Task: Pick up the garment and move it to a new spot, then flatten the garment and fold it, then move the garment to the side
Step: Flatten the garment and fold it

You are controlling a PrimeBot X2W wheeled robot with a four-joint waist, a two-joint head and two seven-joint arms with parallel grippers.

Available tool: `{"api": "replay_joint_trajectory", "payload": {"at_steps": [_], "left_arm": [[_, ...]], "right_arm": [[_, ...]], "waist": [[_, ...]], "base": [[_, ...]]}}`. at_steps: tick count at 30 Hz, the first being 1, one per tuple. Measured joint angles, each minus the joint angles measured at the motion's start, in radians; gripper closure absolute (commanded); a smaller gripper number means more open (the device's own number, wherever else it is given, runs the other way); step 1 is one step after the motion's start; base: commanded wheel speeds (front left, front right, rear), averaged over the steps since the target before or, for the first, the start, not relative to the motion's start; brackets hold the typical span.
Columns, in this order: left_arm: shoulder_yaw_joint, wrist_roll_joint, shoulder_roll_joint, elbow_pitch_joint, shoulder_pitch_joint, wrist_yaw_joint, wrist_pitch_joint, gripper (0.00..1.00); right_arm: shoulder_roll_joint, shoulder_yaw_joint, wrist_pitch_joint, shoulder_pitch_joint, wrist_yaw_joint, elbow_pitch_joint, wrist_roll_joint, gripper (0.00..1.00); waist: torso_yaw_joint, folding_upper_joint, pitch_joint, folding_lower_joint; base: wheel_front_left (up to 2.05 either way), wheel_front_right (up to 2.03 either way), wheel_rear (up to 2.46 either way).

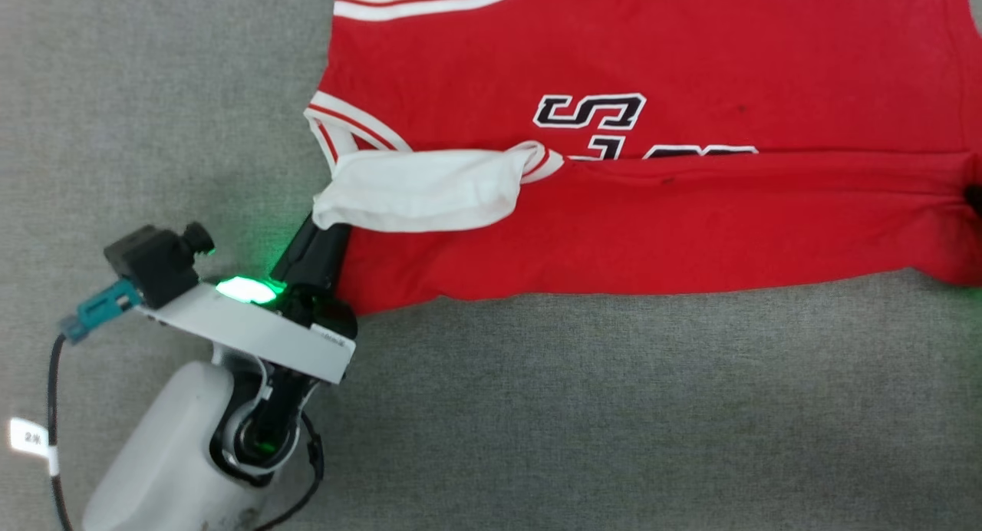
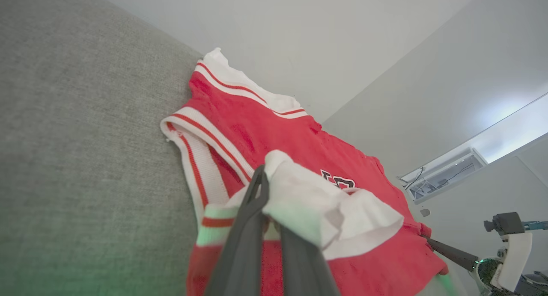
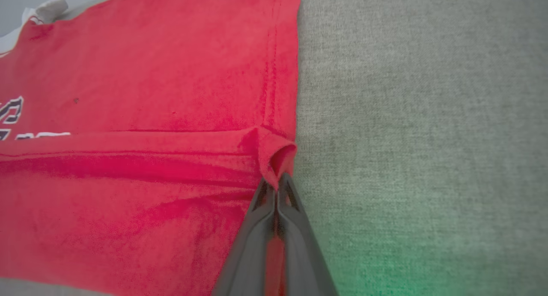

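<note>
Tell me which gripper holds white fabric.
The left gripper: it pinches the white sleeve of the garment; the right gripper grips only red hem.

Only clear text is a black, white-outlined "S" on the shirt (image 1: 589, 110); the fold cuts off the letters under it. Cable tag (image 1: 31, 437) reads "2" plus something blurry.

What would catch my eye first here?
A bright red garment with black lettering lies spread on a grey cloth surface, across the top of the head view. Its white sleeve is doubled over the red body at the left, pinched by the left gripper. The right gripper is shut on a fold at the opposite edge.
</note>
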Motion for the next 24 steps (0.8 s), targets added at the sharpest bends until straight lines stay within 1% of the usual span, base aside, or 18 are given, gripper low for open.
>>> {"api": "replay_joint_trajectory", "payload": {"at_steps": [2,7,8,9,10,11,12,13,14,17,19,21,24], "left_arm": [[-0.012,0.016,0.008,0.025,-0.019,-0.002,-0.007,1.00],[-0.030,0.013,0.014,0.066,-0.050,-0.003,-0.005,1.00],[-0.033,0.012,0.015,0.071,-0.052,-0.004,-0.006,0.94],[-0.038,0.012,0.018,0.078,-0.056,-0.004,-0.006,0.82],[-0.040,0.012,0.021,0.085,-0.059,-0.004,-0.007,0.62],[-0.042,0.012,0.022,0.092,-0.059,-0.005,-0.007,0.23],[-0.042,0.012,0.022,0.092,-0.059,-0.005,-0.007,0.00],[-0.044,0.020,0.029,0.107,-0.060,-0.010,-0.010,0.00],[-0.042,0.022,0.039,0.116,-0.060,-0.010,-0.010,0.00],[-0.045,0.041,0.084,0.130,-0.036,0.008,0.005,0.00],[-0.052,0.055,0.117,0.125,-0.017,0.035,0.037,0.00],[-0.061,0.062,0.158,0.103,-0.003,0.068,0.094,0.00],[-0.083,0.069,0.232,0.030,0.003,0.114,0.219,0.00]], "right_arm": [[-0.007,0.006,-0.011,-0.013,0.000,0.010,0.001,1.00],[-0.015,0.035,-0.051,-0.031,0.000,0.028,0.007,1.00],[-0.016,0.039,-0.062,-0.032,0.000,0.031,0.007,1.00],[-0.016,0.044,-0.073,-0.033,0.000,0.034,0.007,1.00],[-0.016,0.051,-0.084,-0.034,0.000,0.038,0.007,0.91],[-0.015,0.058,-0.095,-0.034,0.000,0.042,0.006,0.78],[-0.015,0.058,-0.095,-0.034,0.000,0.042,0.006,0.58],[-0.010,0.072,-0.119,-0.038,0.000,0.053,-0.005,0.05],[-0.009,0.079,-0.132,-0.038,0.000,0.058,-0.007,0.00],[0.003,0.098,-0.172,-0.038,0.000,0.065,-0.012,0.00],[0.005,0.099,-0.202,-0.038,0.000,0.067,-0.015,0.00],[0.007,0.102,-0.223,-0.034,0.000,0.066,-0.021,0.00],[0.015,0.103,-0.244,-0.026,0.000,0.064,-0.021,0.00]], "waist": [[-0.001,0.0000,0.012,0.0000],[-0.008,0.0000,0.028,0.0000],[-0.009,0.0000,0.027,0.0000],[-0.010,0.0000,0.024,0.0000],[-0.010,0.0000,0.020,0.0000],[-0.010,0.0000,0.015,0.0000],[-0.010,0.0000,0.015,0.0000],[-0.010,0.0000,0.000,0.0000],[-0.010,0.0001,-0.009,0.0000],[-0.012,0.0000,-0.041,0.0000],[-0.014,0.0000,-0.066,0.0000],[-0.014,0.0000,-0.094,0.0000],[-0.014,0.0000,-0.136,0.0000]], "base": [[0.00,0.00,0.00],[0.00,0.00,0.00],[0.00,0.00,0.00],[0.00,0.00,0.00],[0.00,0.00,0.00],[0.00,0.00,0.00],[0.00,0.00,0.00],[0.00,0.00,0.00],[0.00,0.00,0.00],[0.00,0.00,0.00],[0.00,0.00,0.00],[0.00,0.00,0.00],[0.00,0.00,0.00]]}}
